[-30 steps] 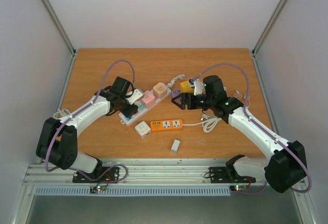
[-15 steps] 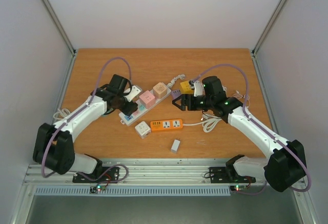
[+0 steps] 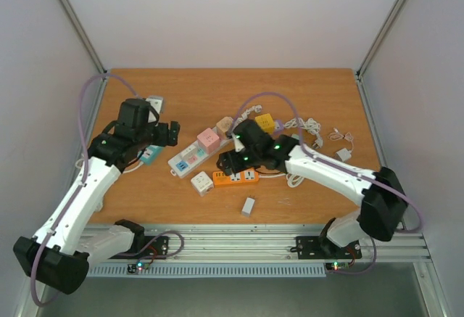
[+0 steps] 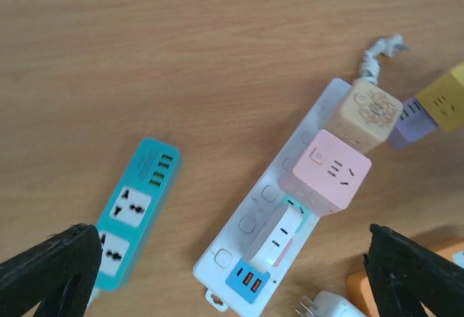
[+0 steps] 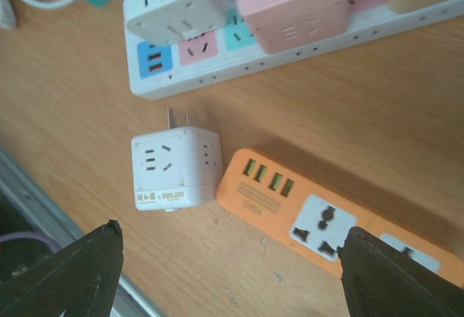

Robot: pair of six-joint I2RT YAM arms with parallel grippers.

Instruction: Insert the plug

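A white plug [image 4: 281, 231] [image 5: 174, 8] sits in the long white power strip [image 3: 190, 157] near its blue USB end, beside a pink cube [image 4: 330, 170] and a beige cube [image 4: 371, 112]. My left gripper [image 4: 232, 262] [image 3: 171, 133] hangs open above and left of the strip, holding nothing. A loose white cube adapter [image 5: 176, 169] [image 3: 201, 181] lies on its side with its prongs towards the strip. My right gripper [image 5: 232, 259] [image 3: 227, 162] is open and empty above that cube and the orange strip [image 5: 313, 217] [image 3: 236, 178].
A teal strip [image 4: 135, 212] [image 3: 148, 154] lies left of the white one. Yellow [image 3: 264, 122] and purple [image 4: 408, 120] cubes sit behind the right arm. A white cube [image 3: 154, 103], coiled cables [image 3: 305, 125], a small adapter [image 3: 248, 206] and another [image 3: 343, 154] lie around.
My left gripper has opened, let go at the white strip and drawn back up and left. My right arm has swung left, from the yellow cube to over the orange strip.
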